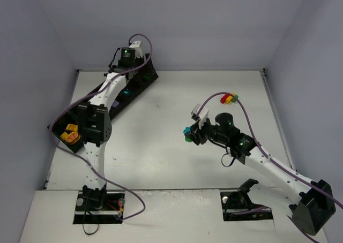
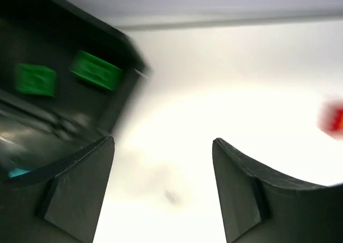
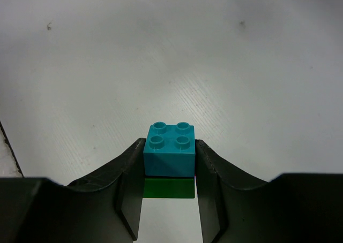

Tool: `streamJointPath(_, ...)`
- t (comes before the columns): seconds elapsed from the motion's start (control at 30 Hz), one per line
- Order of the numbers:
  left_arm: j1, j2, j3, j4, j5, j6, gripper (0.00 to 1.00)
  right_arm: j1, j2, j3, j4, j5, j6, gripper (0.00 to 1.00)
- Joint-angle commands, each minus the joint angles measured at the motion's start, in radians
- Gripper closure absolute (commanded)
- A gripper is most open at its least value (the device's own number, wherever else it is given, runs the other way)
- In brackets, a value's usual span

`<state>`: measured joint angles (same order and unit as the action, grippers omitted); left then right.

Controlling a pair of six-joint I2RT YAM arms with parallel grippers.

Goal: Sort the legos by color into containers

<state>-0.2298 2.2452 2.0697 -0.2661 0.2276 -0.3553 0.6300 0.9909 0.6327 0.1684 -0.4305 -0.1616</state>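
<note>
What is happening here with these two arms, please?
Bricks are being sorted by colour. The right pincer grips a teal brick with a green brick under it. The left pincer hangs open by the far end of the tray, where two green bricks lie. A red-yellow cluster lies on the table.

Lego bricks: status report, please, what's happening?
Left gripper open, empty, beside the tray. Right gripper shut on teal brick, green brick beneath. Nothing blocking.

Teal brick tops green brick; two green legos in the black tray; a blurred, probably red lego on the white worktop.
</note>
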Motion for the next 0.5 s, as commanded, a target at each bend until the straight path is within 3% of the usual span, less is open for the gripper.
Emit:
streamJointPath(0.0, -0.020, -0.281, -0.077, -0.036, 0.292, -0.085, 0.33, 0.005, 0.000, 0.082, 0.063, 0.035, -0.049, 1.00)
streamJointPath(0.13, -0.055, -0.499, -0.377, 0.053, 0.410, -0.142, 0.33, 0.004, 0.034, 0.125, 0.086, 0.126, -0.018, 1.00)
streamJointPath(0.17, -0.068, -0.539, -0.493, 0.095, 0.411, -0.148, 0.33, 0.004, 0.046, 0.139, 0.095, 0.142, 0.022, 1.00)
streamJointPath(0.3, -0.115, -0.752, -0.707, 0.172, 0.381, -0.174, 0.33, 0.000, 0.081, 0.160, 0.184, 0.185, 0.146, 1.00)
streamJointPath(0.47, -0.178, -0.858, -0.793, 0.168, 0.372, -0.149, 0.33, 0.004, 0.133, 0.182, 0.241, 0.197, 0.318, 1.00)
